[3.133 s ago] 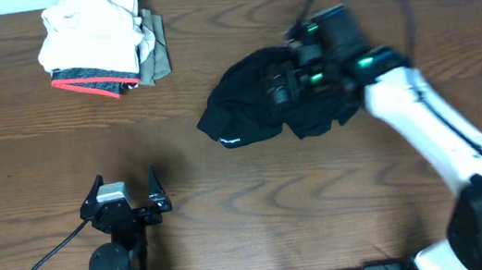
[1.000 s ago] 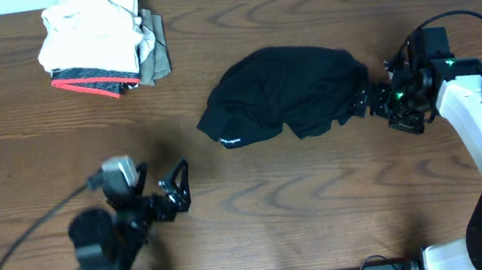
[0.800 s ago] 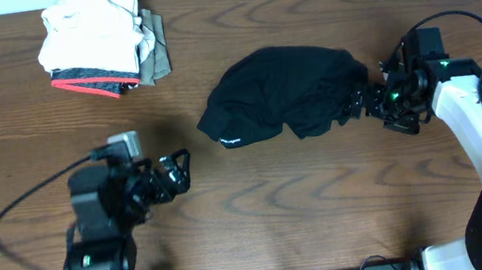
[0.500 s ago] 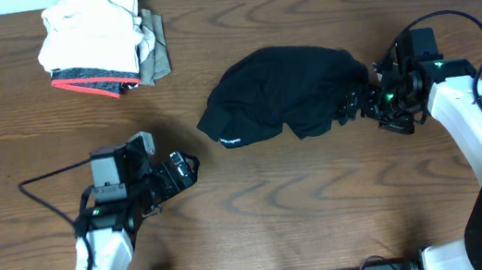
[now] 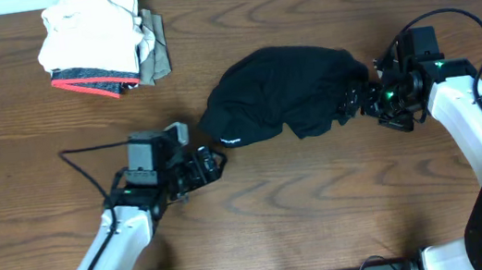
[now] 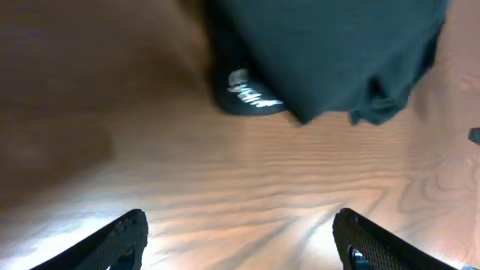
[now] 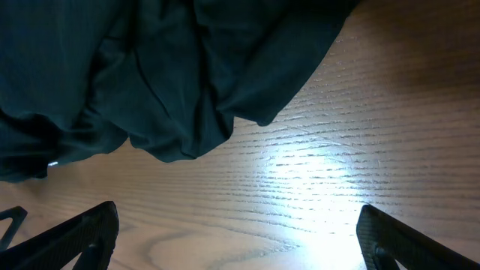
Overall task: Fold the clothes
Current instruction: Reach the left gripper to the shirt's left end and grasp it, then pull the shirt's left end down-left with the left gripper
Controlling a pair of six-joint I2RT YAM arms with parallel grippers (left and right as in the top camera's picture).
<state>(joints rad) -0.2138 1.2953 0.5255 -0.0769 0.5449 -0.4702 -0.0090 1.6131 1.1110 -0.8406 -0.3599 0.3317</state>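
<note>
The black garment [image 5: 283, 101] sits crumpled mid-table [image 5: 325, 208], so this looks like the grab-and-spread step, with nothing folded yet. The right gripper [image 5: 349, 104] is at its 3 o'clock edge and the left gripper [image 5: 210, 165] is near 8 o'clock, both spread wide and holding nothing (wrist views show only wood and cloth ahead). Next they'd probably pinch opposite edges. There are no containers, just a stack of folded clothes [image 5: 98, 42] at 10 o'clock.

The black garment [image 6: 330, 52] runs off the blurred frame's top.
</note>
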